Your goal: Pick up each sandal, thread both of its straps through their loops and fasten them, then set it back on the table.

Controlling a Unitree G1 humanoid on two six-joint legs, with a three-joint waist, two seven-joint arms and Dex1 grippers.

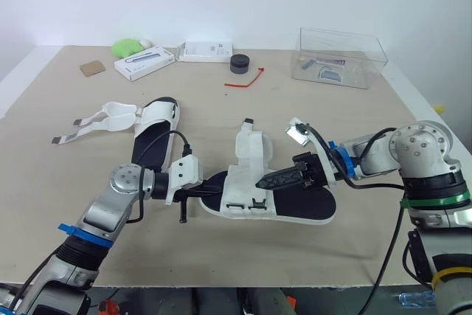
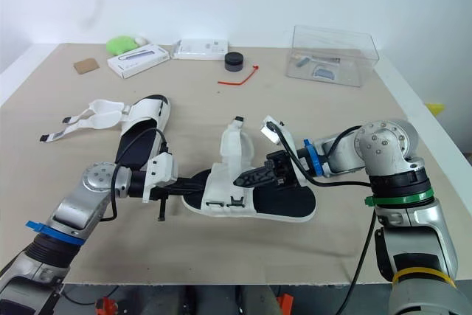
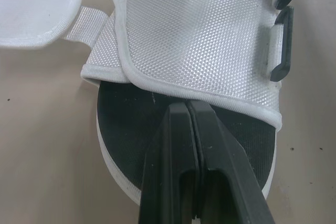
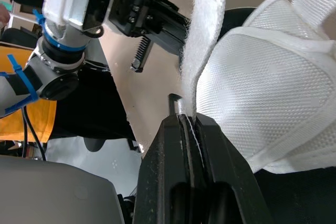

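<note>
On the beige table, the white-mesh, black-soled sandal lies at centre. The right gripper is clamped on its white hook-and-loop strap. The left gripper, fingers together, rests on the sandal's end. The strap looks light and floppy, so it is best pinched near its tip.

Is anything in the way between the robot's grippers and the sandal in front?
Nothing visible is. The right gripper is shut on a strap of the sandal, and the left gripper, shut, has its tips over the black sole.
</note>
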